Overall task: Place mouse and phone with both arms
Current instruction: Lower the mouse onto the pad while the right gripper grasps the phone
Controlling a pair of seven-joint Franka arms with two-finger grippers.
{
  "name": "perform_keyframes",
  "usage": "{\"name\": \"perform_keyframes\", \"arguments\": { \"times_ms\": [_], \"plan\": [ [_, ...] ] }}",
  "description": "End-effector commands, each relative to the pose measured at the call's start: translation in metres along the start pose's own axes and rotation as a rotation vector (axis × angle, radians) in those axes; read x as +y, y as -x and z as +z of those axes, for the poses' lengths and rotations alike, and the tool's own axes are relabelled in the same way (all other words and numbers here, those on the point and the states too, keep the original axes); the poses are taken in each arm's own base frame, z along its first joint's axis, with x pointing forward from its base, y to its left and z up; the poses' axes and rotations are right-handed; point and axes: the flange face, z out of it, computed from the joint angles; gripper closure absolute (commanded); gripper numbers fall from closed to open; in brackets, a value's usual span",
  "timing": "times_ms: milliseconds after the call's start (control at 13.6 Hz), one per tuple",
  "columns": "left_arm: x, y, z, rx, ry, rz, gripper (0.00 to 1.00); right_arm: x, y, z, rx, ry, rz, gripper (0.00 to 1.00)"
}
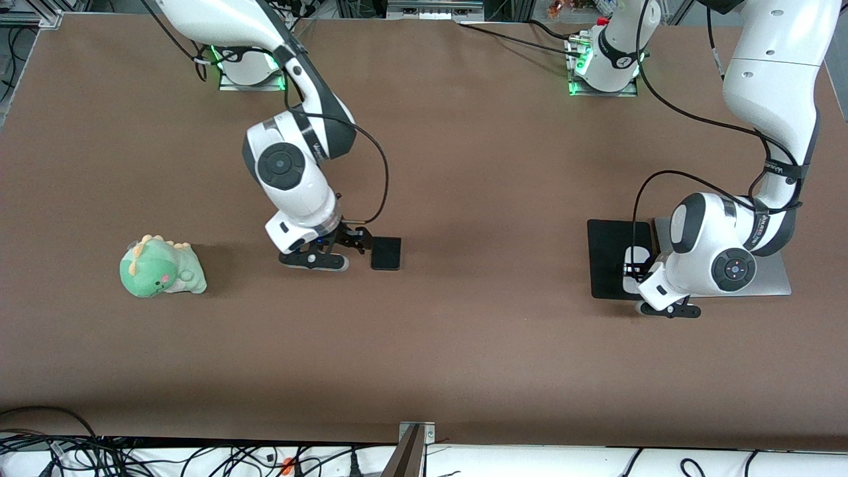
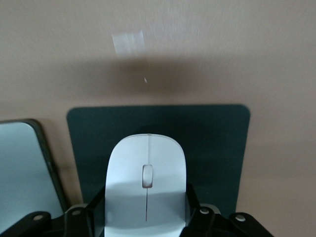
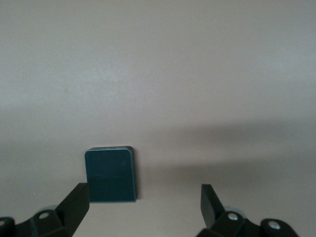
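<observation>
Gripping mouse (image 2: 146,185) – left fingers (image 2: 194,207), no readable labels

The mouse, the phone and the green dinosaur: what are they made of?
The mouse, gripped by the left gripper, looks like smooth glossy white plastic; light shines softly off it. The phone, lying by the open right gripper, looks like dark glass or plastic: flat with a faint sheen. The green dinosaur looks like soft plush fabric: fuzzy and rounded.
</observation>
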Motion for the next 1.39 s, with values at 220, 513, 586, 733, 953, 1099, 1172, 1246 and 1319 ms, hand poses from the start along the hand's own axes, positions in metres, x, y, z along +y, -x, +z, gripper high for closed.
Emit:
{"name": "perform_keyframes", "arguments": {
  "times_ms": [220,513,586,733,953,1099,1172,1246,1319],
  "plan": [
    [0.004,0.006,0.016,-0.011,-0.003,0.029,0.91,-0.036,0.022,0.04,0.045,-0.018,0.011,0.0],
    [0.004,0.003,0.014,-0.009,0.0,0.03,0.0,-0.048,0.035,0.076,0.073,-0.013,-0.041,0.0],
    [0.002,0.002,0.007,-0.001,0.0,0.02,0.0,-0.049,0.035,0.083,0.083,-0.021,-0.041,0.0],
    [-0.003,-0.002,-0.023,0.043,-0.003,0.001,0.0,-0.058,0.043,0.093,0.096,-0.033,-0.039,0.0],
    [-0.005,0.004,-0.098,0.083,-0.008,-0.018,0.0,-0.058,0.046,0.108,0.122,-0.014,-0.058,0.0],
    [-0.004,0.019,-0.15,0.131,0.002,-0.031,0.0,-0.058,0.047,0.111,0.133,-0.001,-0.081,0.0],
    [-0.003,0.029,-0.176,0.153,-0.005,-0.035,0.0,-0.058,0.048,0.113,0.137,0.009,-0.095,0.0],
    [-0.003,0.042,-0.205,0.181,-0.015,-0.038,0.0,-0.057,0.048,0.115,0.138,0.012,-0.101,0.0],
    [-0.001,0.057,-0.234,0.208,-0.023,-0.045,0.0,-0.057,0.049,0.116,0.137,0.013,-0.101,0.0]
  ]
}}
